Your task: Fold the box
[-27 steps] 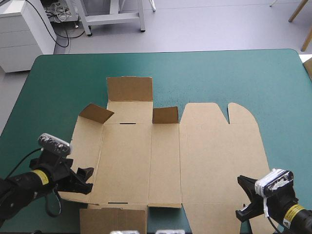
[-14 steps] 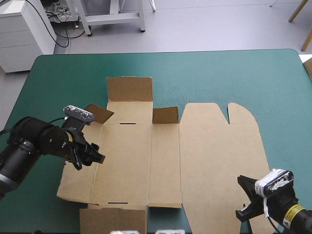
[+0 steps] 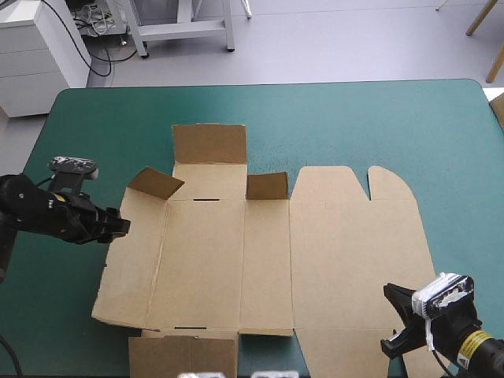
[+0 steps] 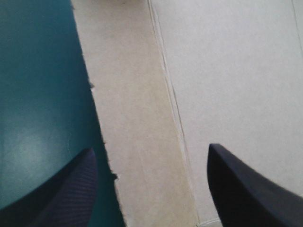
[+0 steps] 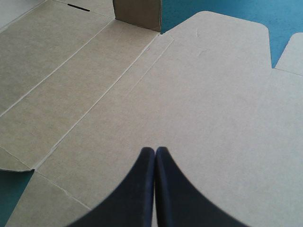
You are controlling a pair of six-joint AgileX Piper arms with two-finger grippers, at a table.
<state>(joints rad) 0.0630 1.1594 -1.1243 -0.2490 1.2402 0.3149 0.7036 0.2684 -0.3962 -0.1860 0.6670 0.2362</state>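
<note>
The brown box [image 3: 315, 252] lies as a flat cut sheet in the middle of the teal-green table [image 3: 354, 126]. Three small flaps stand raised along its far side: one at the far end [image 3: 209, 143], one at the left [image 3: 155, 183], one nearer the middle [image 3: 268, 186]. My left gripper [image 3: 120, 224] is at the sheet's left edge, well above it. In the left wrist view that gripper [image 4: 151, 182] is open, and the box's narrow left panel [image 4: 137, 132] lies between the fingers. My right gripper [image 5: 155, 153] is shut and empty above the wide right panel [image 5: 213, 118], near the box's front right corner [image 3: 398, 316].
More brown board [image 3: 183, 356], a front flap, reaches the table's near edge. Bare teal-green cover lies beyond the box's far side and to its left. White furniture [image 3: 35, 47] stands off the table's far left corner.
My left arm swung from the box's front left corner up over the left panel, then drew back left to the sheet's edge. The right arm and the box have stayed still.
</note>
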